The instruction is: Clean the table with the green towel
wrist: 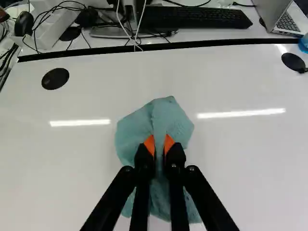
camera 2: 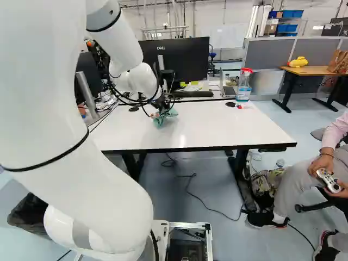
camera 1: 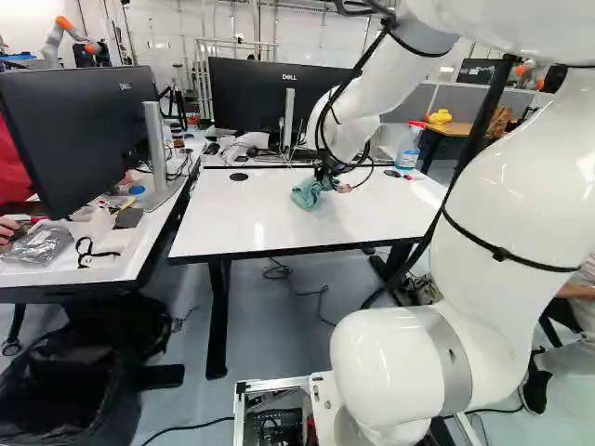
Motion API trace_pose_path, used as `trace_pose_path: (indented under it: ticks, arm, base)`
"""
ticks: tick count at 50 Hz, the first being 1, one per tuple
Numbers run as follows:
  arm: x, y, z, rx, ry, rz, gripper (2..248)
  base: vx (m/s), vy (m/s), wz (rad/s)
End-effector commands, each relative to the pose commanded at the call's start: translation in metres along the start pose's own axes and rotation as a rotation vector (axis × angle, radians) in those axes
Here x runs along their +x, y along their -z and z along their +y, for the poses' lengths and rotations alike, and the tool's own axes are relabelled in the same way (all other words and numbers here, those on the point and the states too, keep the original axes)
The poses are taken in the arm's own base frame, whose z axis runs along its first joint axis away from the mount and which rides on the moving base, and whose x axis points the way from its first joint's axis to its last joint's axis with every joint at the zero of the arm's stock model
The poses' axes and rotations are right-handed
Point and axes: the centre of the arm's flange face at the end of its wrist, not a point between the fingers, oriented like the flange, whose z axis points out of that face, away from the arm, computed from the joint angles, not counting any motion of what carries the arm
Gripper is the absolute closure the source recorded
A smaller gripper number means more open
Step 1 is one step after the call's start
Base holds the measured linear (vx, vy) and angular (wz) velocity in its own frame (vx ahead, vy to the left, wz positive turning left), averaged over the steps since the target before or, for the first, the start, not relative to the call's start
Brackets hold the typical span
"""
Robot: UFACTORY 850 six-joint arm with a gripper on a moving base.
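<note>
Plainly, holds the green towel (wrist: 156, 113) pinched in the jaws, with a fold of cloth caught from two sides between the orange pads (wrist: 149, 144). Spreads the rest of the cloth loosely ahead of the jaws and under them, in a rumpled, uneven shape. Has the towel over the white desk (camera 1: 214, 223), toward its far side, between one round black cap (wrist: 55, 79) and a second black cap (wrist: 292, 60), but nearer to the base than either. Cannot tell whether it is pressed down at all, or how firmly.

Reaches there from above with the white arm (camera 2: 144, 81), bent low over the desk, with black cables (camera 1: 323, 130) looped around the wrist end.

Across the dark gap at the far edge, shows a keyboard (wrist: 192, 18) and, off to one side of it, an open laptop (wrist: 281, 19). Beyond the towel in the right base view, shows a black monitor (camera 2: 187, 54). To the right of that, near the far edge of the desk, shows a spray bottle (camera 2: 244, 88) with a red top and blue liquid, and a red marker (camera 2: 246, 106) near its foot.
</note>
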Motion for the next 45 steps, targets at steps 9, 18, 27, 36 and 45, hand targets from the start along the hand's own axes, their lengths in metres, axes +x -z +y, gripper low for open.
trace_pose_path:
  ticks: [9,18,27,36,45]
  arm:
    - [0.010,-0.017,0.008,-0.011,-0.012,-0.009,208]
    - [0.019,-0.039,0.016,-0.021,-0.023,-0.024,208]
    - [0.026,-0.062,0.022,-0.027,-0.030,-0.038,208]
    - [0.029,-0.080,0.025,-0.029,-0.033,-0.053,208]
    - [0.025,-0.092,0.025,-0.029,-0.034,-0.071,208]
  base:
    - [0.000,0.000,0.000]
    - [0.000,0.000,0.000]
    - [0.000,0.000,0.000]
    - [0.000,0.000,0.000]
    - [0.000,0.000,0.000]
